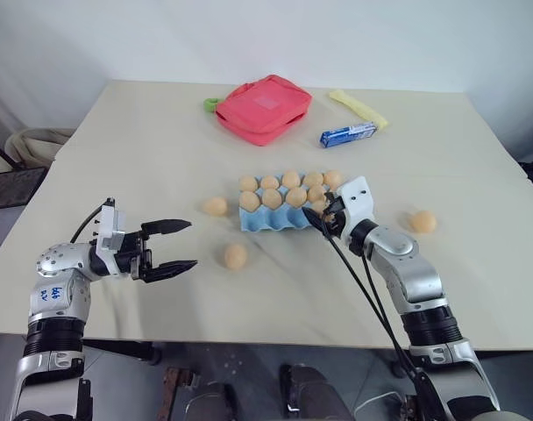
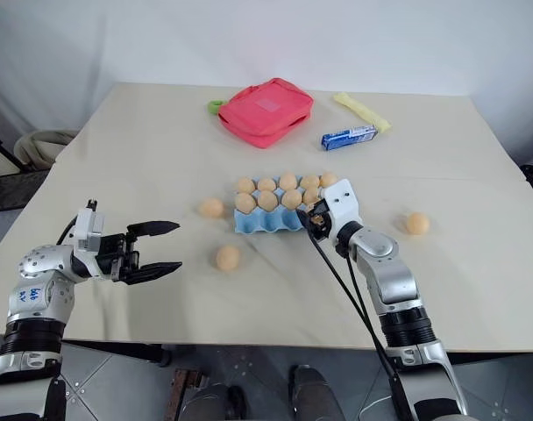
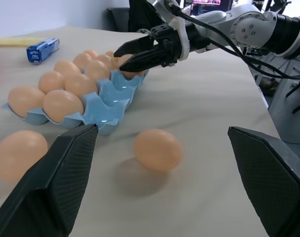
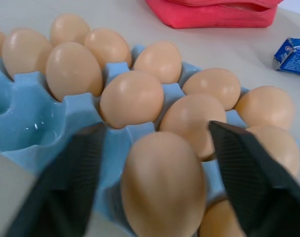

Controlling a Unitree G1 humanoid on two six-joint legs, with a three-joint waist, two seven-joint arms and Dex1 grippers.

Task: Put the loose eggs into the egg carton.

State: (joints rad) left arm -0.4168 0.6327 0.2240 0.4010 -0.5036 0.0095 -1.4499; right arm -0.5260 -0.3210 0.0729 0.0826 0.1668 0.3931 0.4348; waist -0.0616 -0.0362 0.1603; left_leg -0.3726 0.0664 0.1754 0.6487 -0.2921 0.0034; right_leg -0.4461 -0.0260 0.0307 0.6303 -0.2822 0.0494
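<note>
A wide beige table (image 1: 144,149) stands before a white wall. The light blue moulded egg carton (image 1: 266,221) lies just at the right gripper (image 1: 322,213), whose black fingers (image 4: 248,168) are spread either side of a tan egg (image 4: 162,185) at the carton's near cups. The left gripper (image 1: 174,246) hovers spread, a loose tan egg (image 1: 236,255) just beyond its tips.

Three loose eggs (image 1: 236,256) lie on the table (image 1: 117,158). There is one egg carton (image 1: 266,221) with about ten eggs in it, one red pouch (image 1: 263,107), one blue packet (image 1: 347,134) and one yellow strip (image 1: 358,107).
</note>
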